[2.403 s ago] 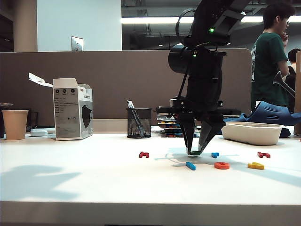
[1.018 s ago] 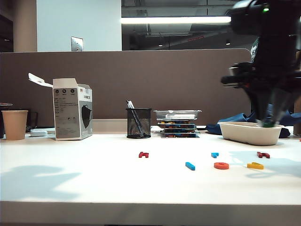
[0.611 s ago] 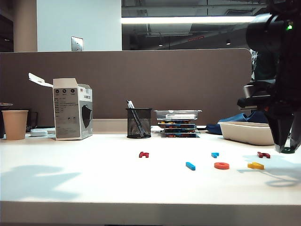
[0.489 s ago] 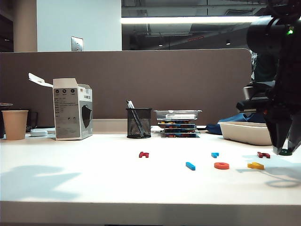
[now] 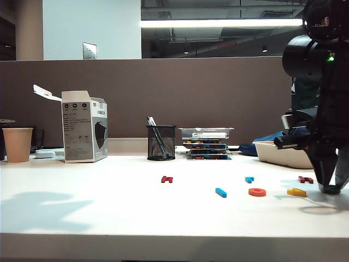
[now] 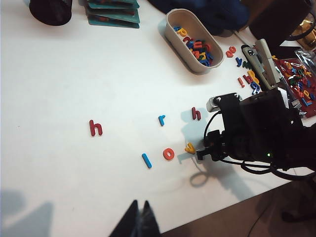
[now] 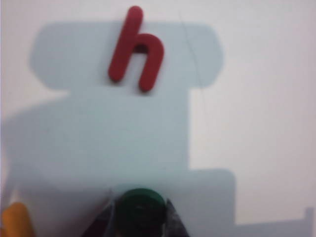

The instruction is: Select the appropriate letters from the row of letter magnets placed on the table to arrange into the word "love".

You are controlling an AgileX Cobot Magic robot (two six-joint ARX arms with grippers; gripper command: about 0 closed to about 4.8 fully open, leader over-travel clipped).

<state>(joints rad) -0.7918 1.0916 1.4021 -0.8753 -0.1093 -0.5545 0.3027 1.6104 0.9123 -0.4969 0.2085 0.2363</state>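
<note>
White laminate forms the table (image 5: 109, 213), which carries a row of letter magnets near its front right area. Behind the row stand a cardboard box (image 5: 83, 126), a paper cup (image 5: 17, 144), a mesh pen holder (image 5: 161, 142), a stack of trays (image 5: 206, 143) and an oval tub (image 6: 190, 33) filled with spare letters. The right gripper (image 7: 139, 217) is at the far right end of the row, pointing down close to the table, with its fingers clamped on the dark green letter (image 7: 140, 208). Just beside it lies the yellow "y" (image 6: 189, 146), then the orange "o" (image 6: 169, 154), then the light blue "l" (image 6: 146, 160). Farther back lie 2 dark red "h" letters (image 6: 96, 128) and 1 blue "r" (image 6: 161, 120), well apart from each other. The left gripper (image 6: 139, 222) hangs above the front edge of the table, its 2 fingers together with nothing between them.
</note>
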